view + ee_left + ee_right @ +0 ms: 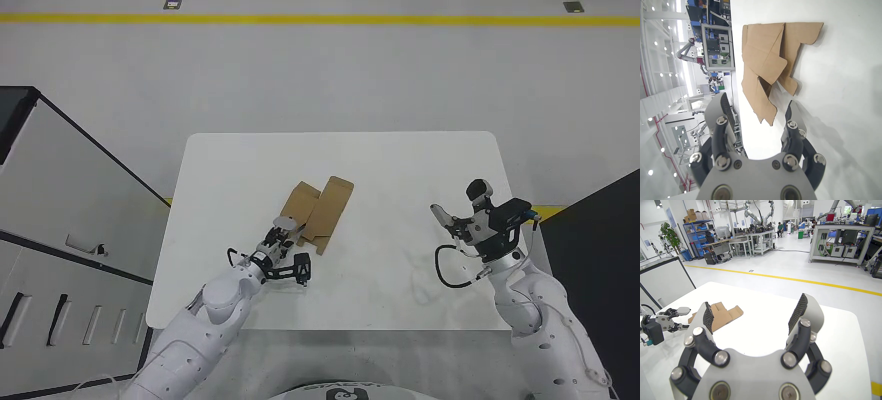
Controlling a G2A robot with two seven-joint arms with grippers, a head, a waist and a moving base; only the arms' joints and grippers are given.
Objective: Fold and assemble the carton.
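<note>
Lying on the worktop (400, 170), carton (318, 213) just beyond the spread left tool (757, 100), right tool (754, 298) spread, well apart, left wrist view catching a lifted flap (770, 62), flat-looking from above

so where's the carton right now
In the top view the carton lies on the table, left of centre, just ahead of the open left gripper and well away from the right gripper.
</note>
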